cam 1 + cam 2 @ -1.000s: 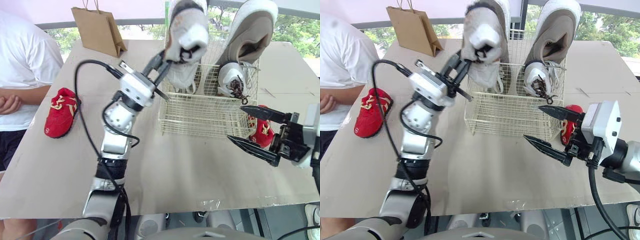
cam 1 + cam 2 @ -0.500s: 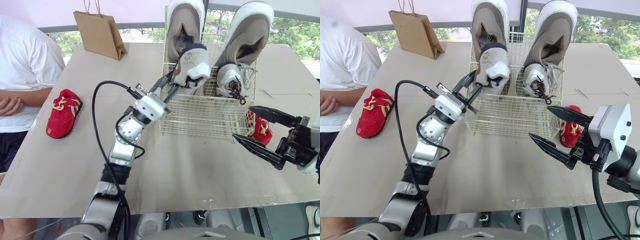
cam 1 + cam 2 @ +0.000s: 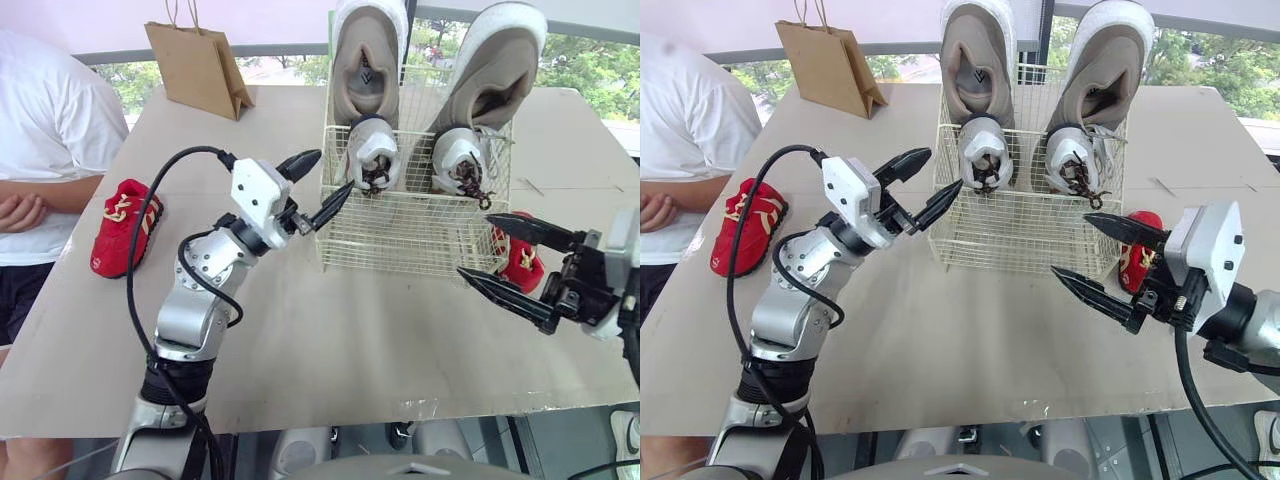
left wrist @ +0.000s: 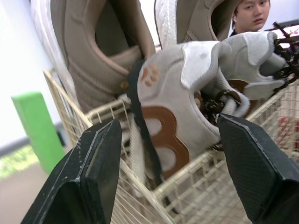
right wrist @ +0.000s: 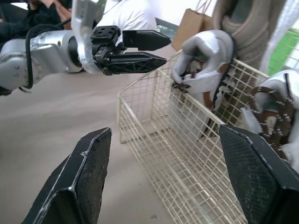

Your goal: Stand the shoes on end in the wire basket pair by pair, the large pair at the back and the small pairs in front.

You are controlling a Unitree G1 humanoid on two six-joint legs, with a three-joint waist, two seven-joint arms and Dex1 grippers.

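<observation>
My left claw (image 3: pixel 326 176) hung with its fingers apart and empty, just off the left front corner of the wire basket (image 3: pixel 400 235). In it the two large shoes (image 3: pixel 365 60) stood on end at the back, with two small white shoes (image 3: pixel 372 155) before them. My right claw (image 3: pixel 478 245) was spread too, holding nothing, near a red shoe (image 3: pixel 522 262) beside the basket. Another red shoe (image 3: pixel 122 225) lay by the left edge of the desk (image 3: pixel 330 330).

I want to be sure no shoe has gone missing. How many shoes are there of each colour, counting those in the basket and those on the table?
Large beige shoes, in the wire basket: 2
Small white shoes, in the basket: 2
Small red shoes, on the table: 2
Total: 6 shoes
</observation>
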